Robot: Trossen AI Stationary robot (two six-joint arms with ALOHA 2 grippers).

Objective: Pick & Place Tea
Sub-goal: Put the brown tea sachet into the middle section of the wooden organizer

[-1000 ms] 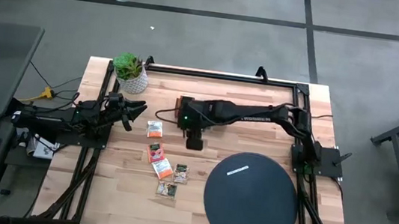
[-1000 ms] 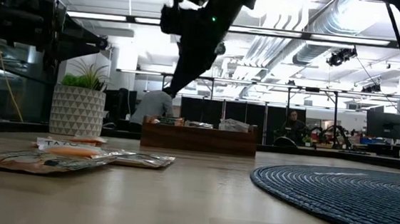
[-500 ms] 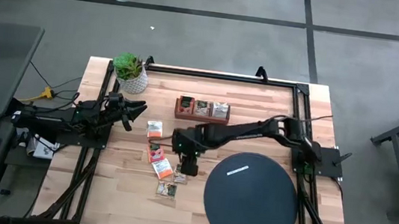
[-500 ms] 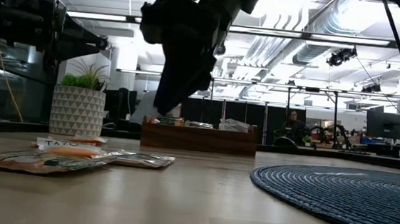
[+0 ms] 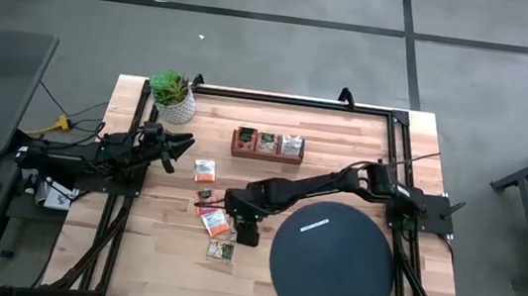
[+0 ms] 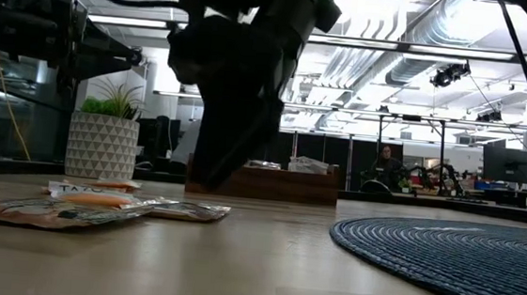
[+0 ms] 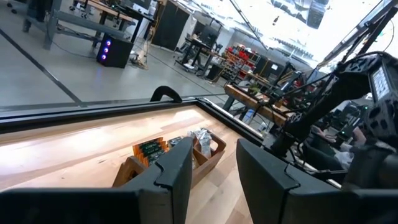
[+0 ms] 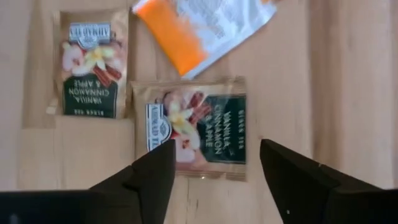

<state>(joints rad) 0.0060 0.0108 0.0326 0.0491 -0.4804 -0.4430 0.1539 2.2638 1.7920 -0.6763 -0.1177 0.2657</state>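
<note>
Several small tea sachets lie flat on the wooden table left of the middle: an orange and white one (image 5: 205, 169), a dark one (image 5: 205, 197), an orange one (image 5: 217, 224) and one nearer the front (image 5: 221, 250). My right gripper (image 5: 241, 229) is open and hovers, fingers pointing down, over a brown and green sachet (image 8: 196, 127). Its two fingers stand on either side of the sachet, above it, without touching. A like sachet (image 8: 92, 71) and the orange and white one (image 8: 199, 25) lie beside it. My left gripper (image 5: 181, 144) is open and empty and waits at the table's left edge.
A brown wooden tray (image 5: 267, 144) with sachets in its three compartments stands at the far middle. A large black disc (image 5: 331, 263) lies at the near right, close to my right gripper. A potted plant (image 5: 172, 96) stands at the far left corner.
My right gripper has gone from beside the wooden tray toward the table's near edge and down, and now hangs low over the loose sachets. The tray, hidden under the arm before, now shows. The sachets have not moved.
</note>
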